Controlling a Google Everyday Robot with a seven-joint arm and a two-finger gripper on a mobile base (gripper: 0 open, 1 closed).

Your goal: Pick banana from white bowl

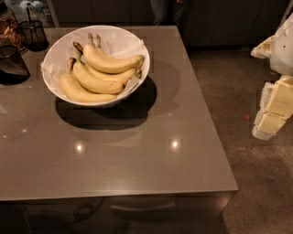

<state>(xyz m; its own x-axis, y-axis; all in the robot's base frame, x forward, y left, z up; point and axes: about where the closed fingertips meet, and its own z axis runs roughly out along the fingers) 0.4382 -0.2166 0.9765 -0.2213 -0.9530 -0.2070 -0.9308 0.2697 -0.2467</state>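
Not started. Bananas (100, 71) lie in the bowl (51, 55) on the table (137, 160). Gripper (274, 107) hangs beyond the table's right edge, well apart; it is open. Reach, grasp and lift remain.

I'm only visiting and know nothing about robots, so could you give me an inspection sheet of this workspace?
Surface: glossy grey-brown table, with two light reflections.
Job's things: white bowl at the table's back left, paper-lined, holding about four bananas.
Clutter: wire-mesh cup, dark glass vessel and jar along the left edge.
Grippers: gripper at the picture's right edge, off the table and over the floor, well away from the bowl.
Cables: a dark loop below the table's front edge, at the lower left.
Surroundings: dark cabinets behind, speckled floor, someone's legs at the far side.
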